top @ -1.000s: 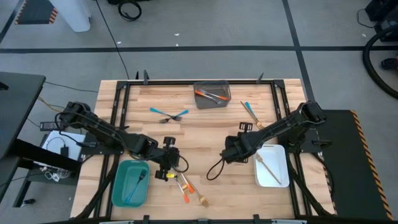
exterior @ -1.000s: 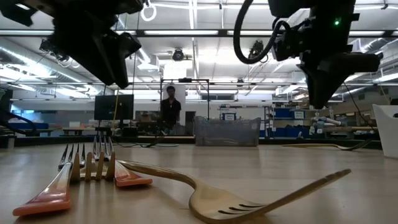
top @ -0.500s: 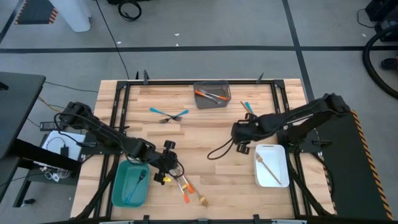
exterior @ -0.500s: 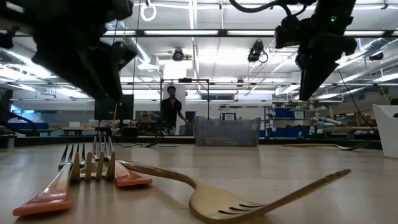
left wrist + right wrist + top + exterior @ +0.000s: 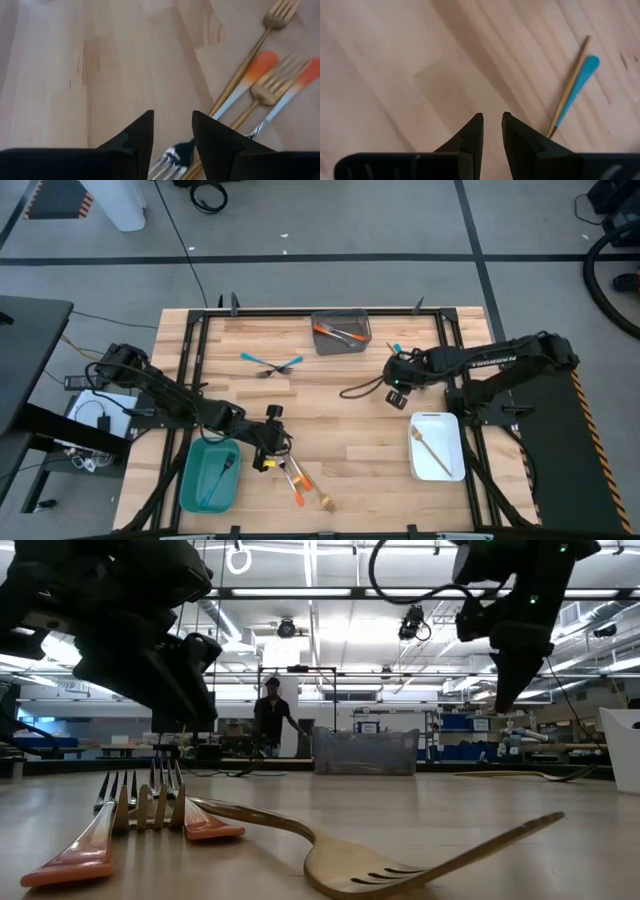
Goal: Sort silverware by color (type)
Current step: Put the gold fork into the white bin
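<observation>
So the pieces that matter right now are the blue-handled piece [image 5: 399,352] and the gold piece [image 5: 568,84] lying side by side at the far right of the worktop [image 5: 330,395], just right of the grey bin [image 5: 341,332]. In the right wrist view their long axes run parallel, slanting away from the fingers [image 5: 472,135] and off to one side, not lined up with the gap. The right gripper [image 5: 397,383] hangs just near-side of that pair, fingers narrowly parted and holding nothing, so it's clearly the closer arm for those two. I'd guess it needs a twist to square up across the handles.

Meanwhile the left gripper [image 5: 272,448] sits over the near-left cluster of orange-handled forks [image 5: 260,90] and gold forks [image 5: 267,27], beside the teal bin [image 5: 190,480], fingers apart and empty, with one silver head right between them.
</observation>
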Available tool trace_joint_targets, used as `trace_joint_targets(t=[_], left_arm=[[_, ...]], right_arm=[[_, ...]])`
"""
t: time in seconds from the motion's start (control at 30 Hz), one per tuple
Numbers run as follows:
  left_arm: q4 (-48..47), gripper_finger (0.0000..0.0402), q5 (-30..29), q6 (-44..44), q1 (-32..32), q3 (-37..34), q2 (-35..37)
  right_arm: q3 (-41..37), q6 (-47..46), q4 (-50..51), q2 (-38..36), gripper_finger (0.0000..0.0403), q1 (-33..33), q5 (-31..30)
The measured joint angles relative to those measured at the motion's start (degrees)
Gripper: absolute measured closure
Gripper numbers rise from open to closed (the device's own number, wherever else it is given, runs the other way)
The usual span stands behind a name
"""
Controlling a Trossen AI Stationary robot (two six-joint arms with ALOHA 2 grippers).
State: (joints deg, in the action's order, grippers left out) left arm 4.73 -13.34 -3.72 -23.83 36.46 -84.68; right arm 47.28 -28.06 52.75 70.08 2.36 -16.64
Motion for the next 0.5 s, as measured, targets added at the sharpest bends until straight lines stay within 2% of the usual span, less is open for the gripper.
trace_joint_targets(t=[0.27, 0.5], left_arm=[[2.2, 0.026, 0.0, 2.7, 0.6, -0.9, 0.0], [2.5, 0.026, 0.0, 2.9, 0.9, -0.9, 0.0]], right_arm=[[-0.4, 4.0, 0.2, -1.0, 0.0325, 10.2, 6.1], [-0.4, 6.5, 1.3, -0.9, 0.0323, 19.0, 8.3]])
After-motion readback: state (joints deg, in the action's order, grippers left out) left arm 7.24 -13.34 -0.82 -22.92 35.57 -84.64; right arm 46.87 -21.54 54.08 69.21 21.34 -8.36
